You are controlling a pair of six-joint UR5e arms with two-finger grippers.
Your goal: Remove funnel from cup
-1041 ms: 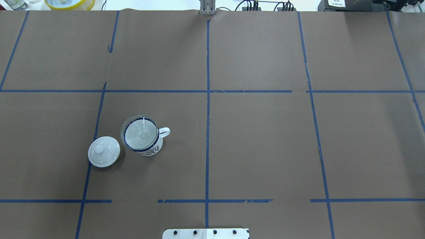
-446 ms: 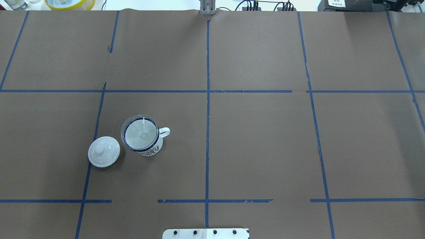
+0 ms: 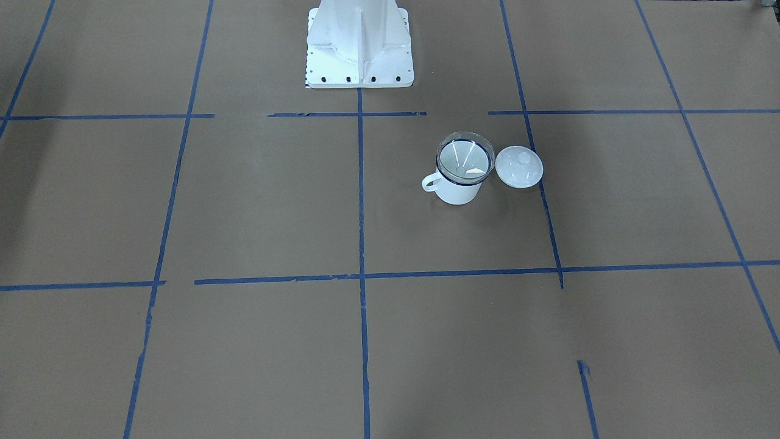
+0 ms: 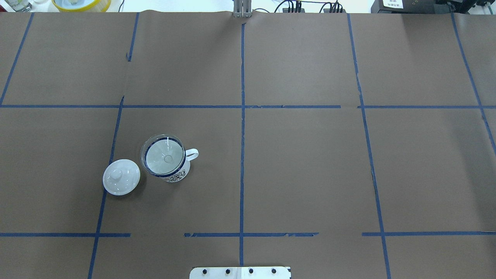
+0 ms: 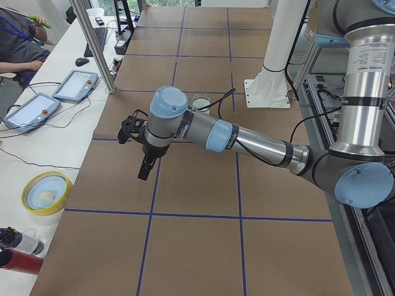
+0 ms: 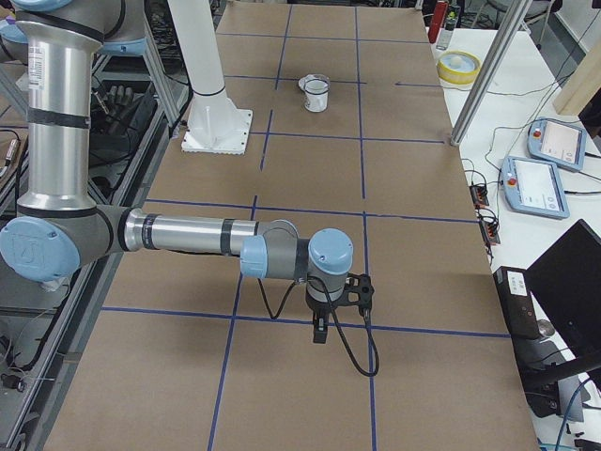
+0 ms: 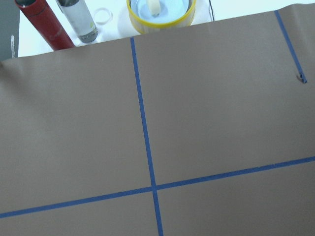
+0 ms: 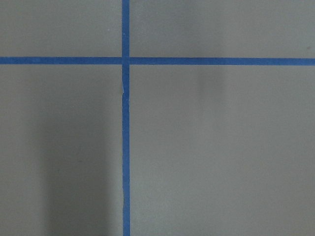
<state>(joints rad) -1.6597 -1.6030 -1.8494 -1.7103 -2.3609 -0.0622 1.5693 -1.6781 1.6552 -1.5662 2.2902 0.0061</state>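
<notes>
The white cup (image 4: 177, 174) with a dark blue rim stands on the brown table's left half, handle pointing right. The clear funnel (image 4: 164, 157) sits in its mouth, its rim over the cup's rim. Both show in the front-facing view, cup (image 3: 458, 192) and funnel (image 3: 465, 160). My left gripper (image 5: 143, 166) hangs above the table far from the cup, seen only in the left side view; I cannot tell if it is open. My right gripper (image 6: 320, 329) hangs above the table's other end, seen only in the right side view; I cannot tell its state either.
A white domed lid (image 4: 121, 177) with a knob lies just left of the cup. A yellow-rimmed bowl (image 7: 160, 12), a red bottle (image 7: 44, 22) and a silver can (image 7: 78, 19) stand beyond the table's far edge. The robot's white base (image 3: 358, 42) stands at the near edge.
</notes>
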